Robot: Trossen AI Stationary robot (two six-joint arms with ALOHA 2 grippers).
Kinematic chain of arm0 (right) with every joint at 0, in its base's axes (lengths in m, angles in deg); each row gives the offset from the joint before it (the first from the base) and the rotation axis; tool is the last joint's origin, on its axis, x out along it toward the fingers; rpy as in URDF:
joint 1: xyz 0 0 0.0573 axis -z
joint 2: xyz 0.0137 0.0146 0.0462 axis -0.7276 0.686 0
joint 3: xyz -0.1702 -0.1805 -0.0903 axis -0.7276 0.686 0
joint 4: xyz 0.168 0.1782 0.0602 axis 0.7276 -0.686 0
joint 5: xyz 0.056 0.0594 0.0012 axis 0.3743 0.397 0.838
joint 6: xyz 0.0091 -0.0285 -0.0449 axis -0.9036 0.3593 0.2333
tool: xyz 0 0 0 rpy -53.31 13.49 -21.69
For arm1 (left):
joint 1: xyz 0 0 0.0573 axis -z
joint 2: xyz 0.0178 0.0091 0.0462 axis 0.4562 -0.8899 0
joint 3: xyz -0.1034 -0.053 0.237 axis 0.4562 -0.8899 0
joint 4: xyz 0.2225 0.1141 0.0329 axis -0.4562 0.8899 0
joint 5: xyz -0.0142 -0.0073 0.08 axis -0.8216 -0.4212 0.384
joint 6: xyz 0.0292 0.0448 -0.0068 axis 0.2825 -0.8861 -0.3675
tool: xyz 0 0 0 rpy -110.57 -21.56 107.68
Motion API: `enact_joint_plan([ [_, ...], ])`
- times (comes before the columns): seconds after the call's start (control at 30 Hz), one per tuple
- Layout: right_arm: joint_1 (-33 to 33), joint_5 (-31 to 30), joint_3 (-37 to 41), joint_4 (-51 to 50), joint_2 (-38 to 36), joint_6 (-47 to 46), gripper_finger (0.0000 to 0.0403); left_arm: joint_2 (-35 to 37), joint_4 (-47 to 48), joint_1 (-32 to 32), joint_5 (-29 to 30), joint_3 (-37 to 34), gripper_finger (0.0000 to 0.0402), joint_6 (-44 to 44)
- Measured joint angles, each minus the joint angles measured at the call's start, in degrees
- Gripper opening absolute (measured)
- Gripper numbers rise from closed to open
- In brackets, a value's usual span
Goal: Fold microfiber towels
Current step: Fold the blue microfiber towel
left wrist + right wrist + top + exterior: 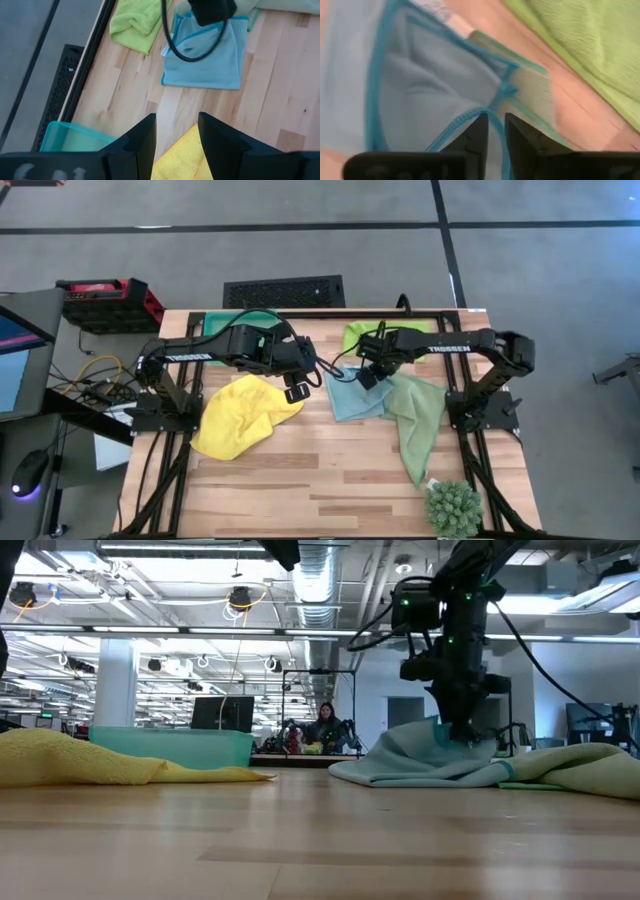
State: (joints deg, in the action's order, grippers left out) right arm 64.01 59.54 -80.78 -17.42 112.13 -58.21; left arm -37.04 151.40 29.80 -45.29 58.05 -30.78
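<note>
- Nearest to me, at the bottom right of the high view, is the little spiky plant (453,508). I am not using it.
- A bit farther up, at the lower left of the middle, the yellow towel (240,415) lies crumpled on the table (330,480).
- My left gripper (297,387) hangs high above the yellow towel's upper right edge. Its fingers are spread apart and hold nothing. It waits.
- In the middle of the high view is the light blue towel (352,395), with its white tag (165,50) on one edge. It is partly folded. The sage green towel (418,420) lies touching it on the right and runs down toward the plant.
- My right gripper (368,374) is down at the top edge of the blue towel. In its own wrist view the two fingers are only a little apart, with the blue hem (465,117) right at the tips. I think it is letting go, but I cannot tell if it holds the cloth or only touches it.
- To do this step well, I should lay the edge flat, line the corners up, open fully, then lift straight up so the fold does not drag.
- Farthest away, at the top, are the lime green towel (362,337) and the teal tray (232,322).
</note>
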Motion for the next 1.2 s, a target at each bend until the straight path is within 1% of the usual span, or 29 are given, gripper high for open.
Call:
enact_joint_plan([
  [0.07, 1.1, -1.0, 0.0, -0.9, 0.0, -3.0, 0.0110, 0.0, 0.0, 0.0, 0.0, 0.0, 0.0139, 0.1],
  [0.2, 2.8, -1.0, 0.0, -0.9, -0.1, -3.6, 0.0136, 0.0, 0.0, 0.0, 0.0, 0.0, 0.0139, 0.1],
  [0.3, 2.3, -0.7, 0.0, -0.8, -1.7, -1.4, 0.0145, 0.0, 0.0, 0.0, 0.0, 0.0, 0.0139, 0.1],
  [0.4, -0.5, 0.4, -0.3, -0.9, -4.6, 2.6, 0.0147, 0.0, 0.5, 0.0, 0.0, 0.0, 0.0139, 0.1],
  [0.47, -3.3, 5.1, -0.9, -0.7, -7.6, 6.4, 0.0148, 0.0, 1.2, 0.0, 0.0, 0.0, 0.0139, 0.2],
  [0.53, -6.2, 12.3, -0.9, 0.2, -10.2, 10.6, 0.0148, 0.0, 1.6, 0.0, -0.1, 0.0, 0.0139, 0.2],
  [0.57, -7.7, 15.1, -0.9, 1.1, -10.9, 12.5, 0.0148, 0.0, 1.5, 0.0, -0.1, 0.0, 0.0139, 0.2],
  [0.6, -9.2, 17.0, -0.9, 2.7, -11.1, 14.1, 0.0148, 0.0, 1.5, 0.0, 0.0, 0.0, 0.0139, 0.2],
  [0.63, -10.7, 17.5, -0.9, 3.9, -11.1, 15.4, 0.0148, 0.0, 1.5, 0.0, 0.0, 0.0, 0.0139, 0.2],
  [0.7, -13.0, 17.4, -0.8, 5.6, -10.4, 17.4, 0.0148, 0.0, 1.5, 0.0, 0.0, 0.0, 0.0139, 0.2],
  [0.87, -16.4, 17.1, -0.8, 13.1, -4.1, 20.9, 0.0148, 0.0, 1.4, 0.0, 0.2, 0.0, 0.0139, 0.2],
  [1.03, -15.9, 16.7, -0.8, 17.2, 2.5, 20.9, 0.0148, 0.0, 1.4, 0.0, 0.2, 0.0, 0.0139, 0.2],
  [1.2, -14.0, 9.4, -0.7, 14.6, 6.3, 21.8, 0.0146, 0.0, 1.4, 0.0, 0.2, 0.0, 0.0139, 0.3],
])
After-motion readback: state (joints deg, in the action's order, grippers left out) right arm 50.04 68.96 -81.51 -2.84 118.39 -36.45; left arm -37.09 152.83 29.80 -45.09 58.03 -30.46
